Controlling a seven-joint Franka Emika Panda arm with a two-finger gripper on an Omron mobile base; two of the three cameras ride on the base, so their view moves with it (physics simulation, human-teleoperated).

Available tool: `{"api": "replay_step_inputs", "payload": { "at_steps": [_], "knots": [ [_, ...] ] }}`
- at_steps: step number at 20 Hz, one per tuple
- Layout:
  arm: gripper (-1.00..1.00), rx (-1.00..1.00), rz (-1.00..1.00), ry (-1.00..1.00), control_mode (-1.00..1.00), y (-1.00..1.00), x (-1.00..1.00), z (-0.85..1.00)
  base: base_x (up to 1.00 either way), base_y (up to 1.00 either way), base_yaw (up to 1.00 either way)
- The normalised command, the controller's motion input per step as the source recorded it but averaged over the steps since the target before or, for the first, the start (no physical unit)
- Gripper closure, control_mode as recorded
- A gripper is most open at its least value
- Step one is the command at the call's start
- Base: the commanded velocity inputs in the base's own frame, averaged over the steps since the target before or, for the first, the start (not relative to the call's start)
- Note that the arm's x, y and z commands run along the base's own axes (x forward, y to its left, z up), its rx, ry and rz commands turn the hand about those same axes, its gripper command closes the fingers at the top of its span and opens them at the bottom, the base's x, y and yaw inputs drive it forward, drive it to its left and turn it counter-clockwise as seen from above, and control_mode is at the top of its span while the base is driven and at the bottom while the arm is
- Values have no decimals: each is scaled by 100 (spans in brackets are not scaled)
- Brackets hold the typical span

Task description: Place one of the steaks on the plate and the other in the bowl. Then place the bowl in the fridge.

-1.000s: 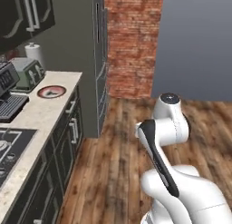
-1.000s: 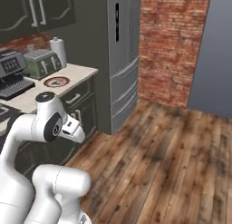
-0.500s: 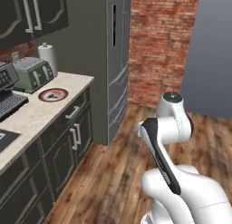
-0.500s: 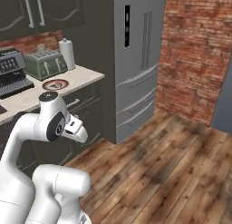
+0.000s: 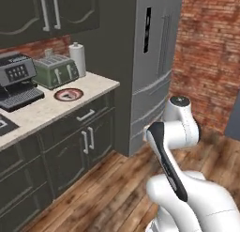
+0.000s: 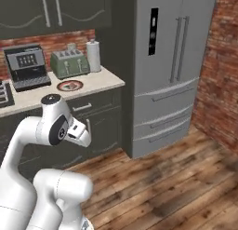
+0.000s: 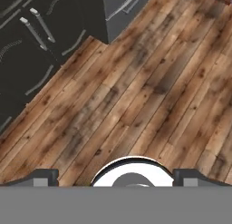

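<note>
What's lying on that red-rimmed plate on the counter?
The plate on the counter carries a small reddish piece, probably one of the steaks. It is too small to be sure, and nothing covers it.

The hand (image 7: 116,178) hangs over the floor (image 7: 149,96). Ahead and left of it stands the counter (image 5: 51,109) carrying the plate (image 5: 68,94); the fridge (image 6: 172,66) stands right of that.
</note>
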Motion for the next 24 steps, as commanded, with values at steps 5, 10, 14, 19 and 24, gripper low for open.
{"api": "replay_step_inputs", "payload": {
  "at_steps": [5,10,14,19,24],
  "knots": [
    [-100,0,0,0,100,0,0,0,0,-57,73],
    [-100,0,0,0,100,0,0,0,-19,-84,56],
    [-100,0,0,0,100,0,0,0,-2,-100,37],
    [-100,0,0,0,100,0,0,0,-9,-100,29],
    [-100,0,0,0,100,0,0,0,-8,-100,26]
  ]
}}
